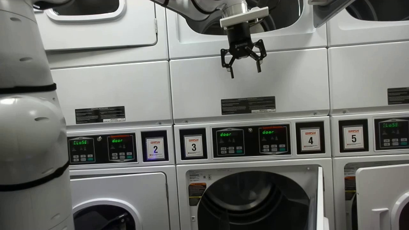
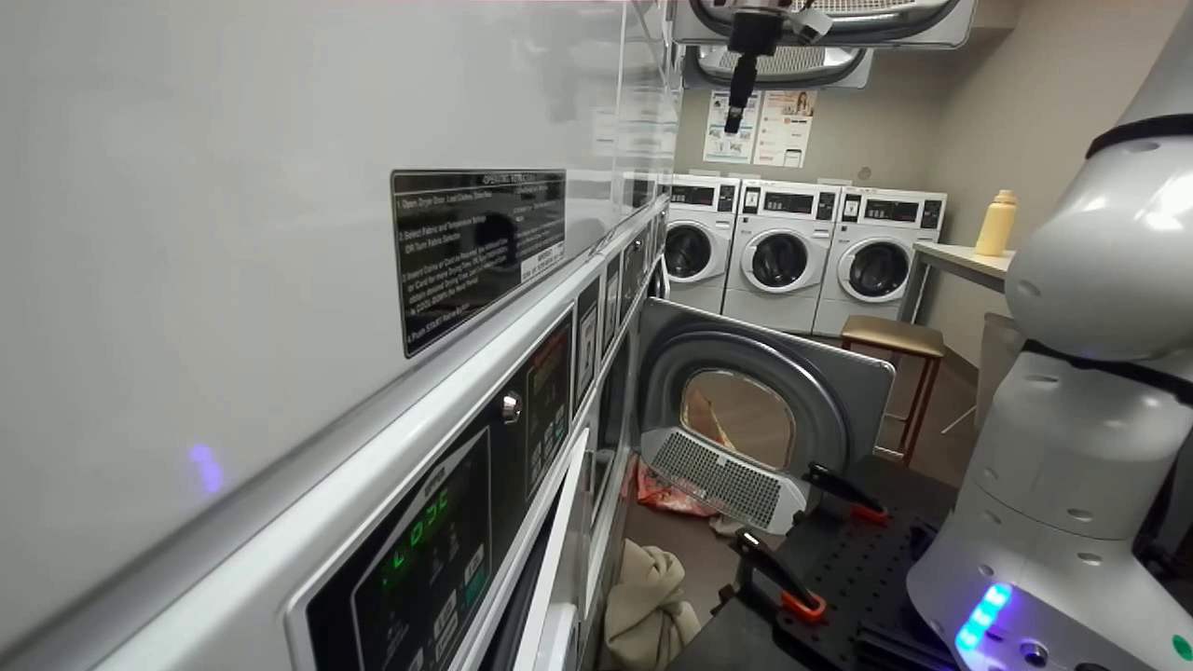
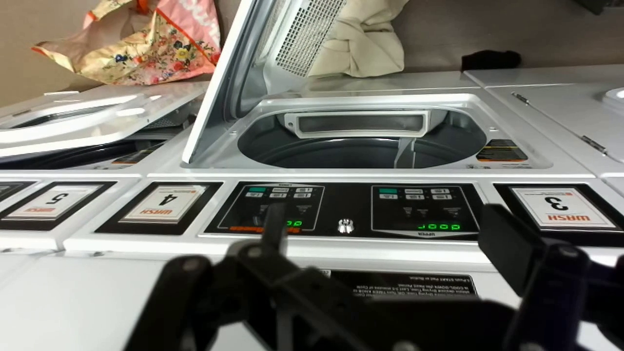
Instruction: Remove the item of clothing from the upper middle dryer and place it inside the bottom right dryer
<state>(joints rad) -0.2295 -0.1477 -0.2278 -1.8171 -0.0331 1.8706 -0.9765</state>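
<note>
My gripper (image 1: 245,73) hangs pointing down in front of the white panel below the upper middle dryer (image 1: 177,38). Its fingers are spread with nothing between them. It also shows in an exterior view (image 2: 734,119) and in the wrist view (image 3: 385,219). The upper middle dryer stands open, its door (image 1: 334,12) swung to the right; its inside is partly hidden by my arm. No item of clothing shows in it. The bottom right dryer's door (image 1: 370,191) is partly open, also in the wrist view (image 3: 73,124), and hides most of its inside.
The bottom middle dryer (image 1: 183,169) is open, its door (image 2: 867,382) jutting outward. A beige cloth (image 2: 643,606) lies on the floor, also in the wrist view (image 3: 363,44). A floral bag (image 3: 151,53) and a small dark item (image 3: 490,59) lie there too. A black pegboard base (image 2: 839,559) supports my arm.
</note>
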